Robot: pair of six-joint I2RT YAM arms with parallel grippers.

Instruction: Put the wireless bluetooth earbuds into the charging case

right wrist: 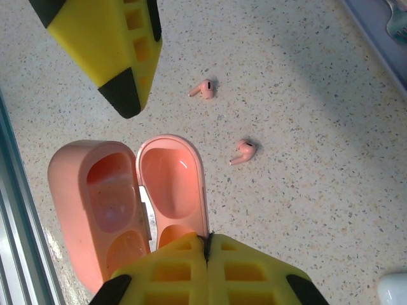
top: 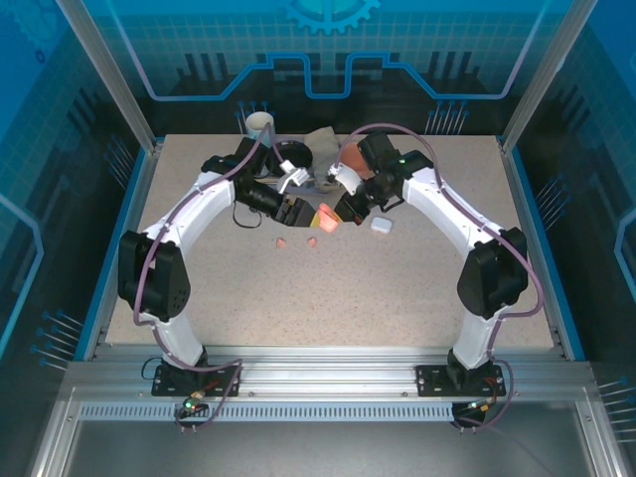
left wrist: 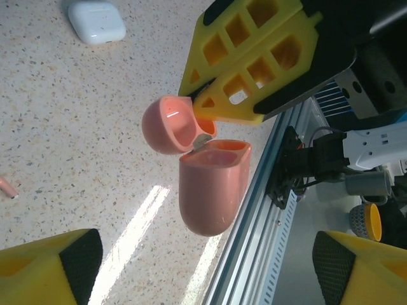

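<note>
1. Pink charging case point(right wrist: 95, 203) hangs open and empty, with the right jaws clamped on its lid.
2. Left jaws are apart, holding nothing.
3. Both pink earbuds point(right wrist: 203, 89) lie on the surface point(right wrist: 318, 127) near the case; I judge that inserting them all remains.

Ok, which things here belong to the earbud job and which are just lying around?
Job: open salmon-pink plastic charging case, lid pinched by the right end effector; two tiny salmon-pink plastic earbuds loose on the table; perhaps the closed white rounded plastic case.
Lying about: white cup and grey object at the back.
</note>
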